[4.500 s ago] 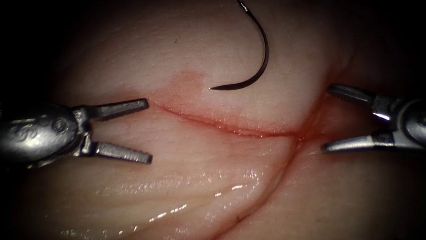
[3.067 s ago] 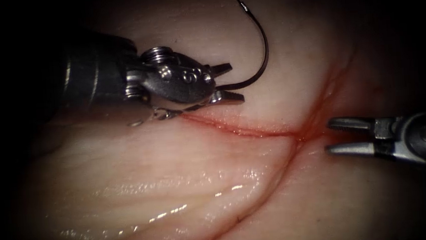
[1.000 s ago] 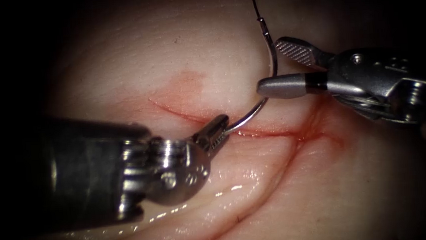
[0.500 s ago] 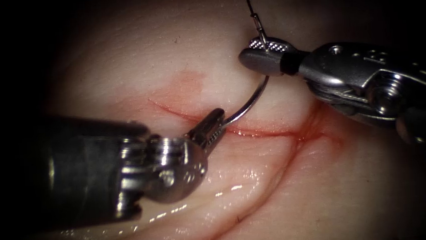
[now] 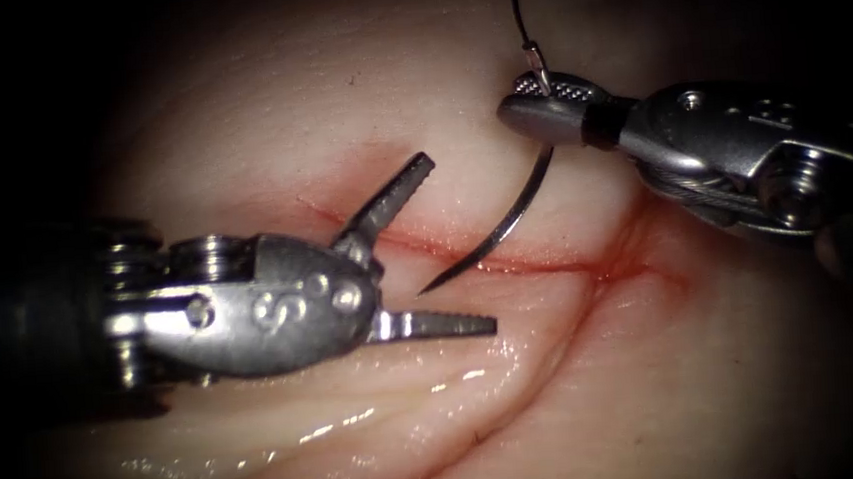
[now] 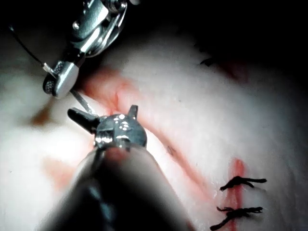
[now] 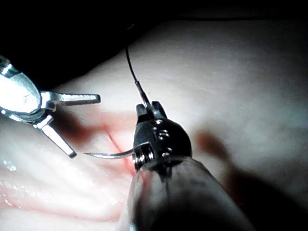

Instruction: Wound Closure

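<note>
So the right arm's steel pincer (image 5: 536,112) is clenched on the dark curved needle (image 5: 506,229) near its thread end, up at 1 o'clock. The needle hangs free above the pale pink tissue (image 5: 338,115), tip pointing toward 7 o'clock, right over the thin red cut (image 5: 538,260), not in it. Thin black thread (image 5: 517,3) runs off toward 12. The left arm's silver pincer (image 5: 447,243), at 9 o'clock, is spread wide, grasping nothing.

The left arm's pincer (image 5: 452,243) stood with its 2 jaws spread wide and empty, its shaft reaching in level from the left. The right arm's pincer (image 5: 527,102), angled up from the right, was clamped tight.
</note>
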`<state>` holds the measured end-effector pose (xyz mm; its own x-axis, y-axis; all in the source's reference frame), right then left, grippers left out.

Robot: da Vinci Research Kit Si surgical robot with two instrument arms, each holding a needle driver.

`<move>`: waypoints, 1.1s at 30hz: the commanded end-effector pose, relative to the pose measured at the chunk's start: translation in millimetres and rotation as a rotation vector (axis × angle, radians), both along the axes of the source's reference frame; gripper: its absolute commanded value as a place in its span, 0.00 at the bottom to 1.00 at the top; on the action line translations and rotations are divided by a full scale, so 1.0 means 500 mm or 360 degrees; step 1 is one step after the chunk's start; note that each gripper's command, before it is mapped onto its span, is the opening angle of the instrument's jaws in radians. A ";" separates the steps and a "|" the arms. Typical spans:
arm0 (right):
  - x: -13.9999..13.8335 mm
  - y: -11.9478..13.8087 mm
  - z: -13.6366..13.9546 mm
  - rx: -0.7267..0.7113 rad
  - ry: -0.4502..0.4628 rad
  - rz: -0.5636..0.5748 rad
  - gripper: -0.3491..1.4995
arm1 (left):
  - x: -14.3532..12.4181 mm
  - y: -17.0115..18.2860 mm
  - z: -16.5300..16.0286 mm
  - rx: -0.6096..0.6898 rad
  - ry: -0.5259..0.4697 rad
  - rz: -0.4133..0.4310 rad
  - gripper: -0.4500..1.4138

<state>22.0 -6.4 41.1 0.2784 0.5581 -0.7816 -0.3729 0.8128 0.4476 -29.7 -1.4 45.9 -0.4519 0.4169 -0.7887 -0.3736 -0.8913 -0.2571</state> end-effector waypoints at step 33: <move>0.0002 0.0029 -0.0007 -0.0479 0.0773 -0.0388 0.00 | 0.0016 0.0083 0.0066 0.0914 -0.0552 -0.0113 0.77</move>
